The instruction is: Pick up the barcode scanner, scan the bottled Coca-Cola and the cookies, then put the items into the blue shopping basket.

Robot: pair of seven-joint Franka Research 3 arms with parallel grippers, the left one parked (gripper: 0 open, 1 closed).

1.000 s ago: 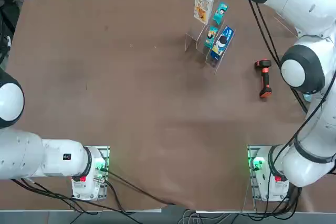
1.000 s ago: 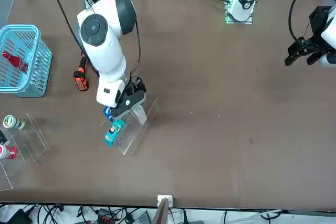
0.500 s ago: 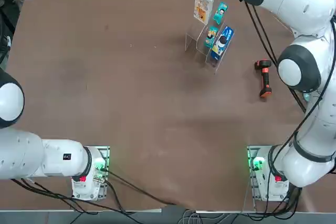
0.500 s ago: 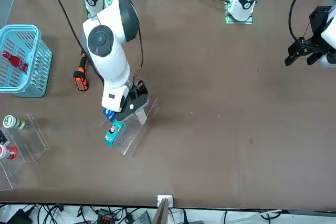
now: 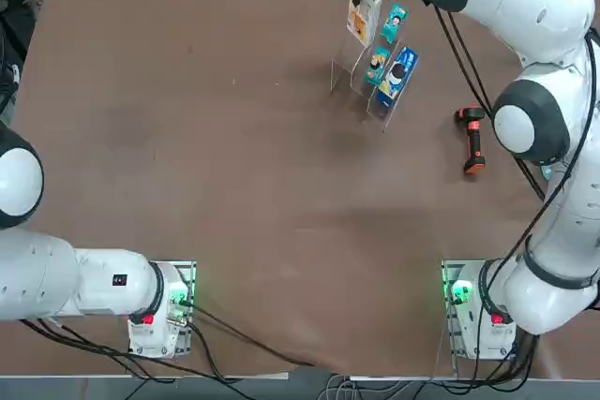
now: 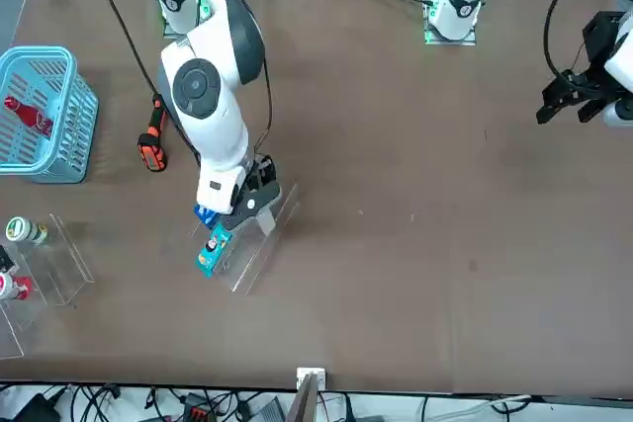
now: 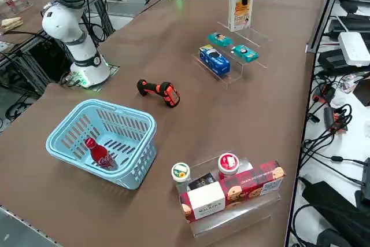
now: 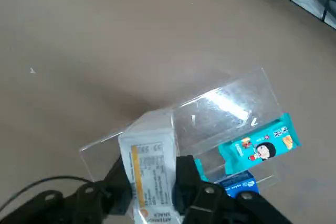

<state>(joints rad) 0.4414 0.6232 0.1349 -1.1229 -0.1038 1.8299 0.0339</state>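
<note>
Cookies (image 8: 151,174) are standing upright on the clear display stand's (image 8: 226,109) far tier, long axis vertical, and your right gripper (image 8: 152,182) is pinching the box's top edge from above; you're lifting straight up next, I judge.

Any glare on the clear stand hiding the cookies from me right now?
Right wrist view: bright glare streaks the clear stand, but the cookies between the right gripper read cleanly. Right side view: the stand looks nearly invisible, no glare.
</note>
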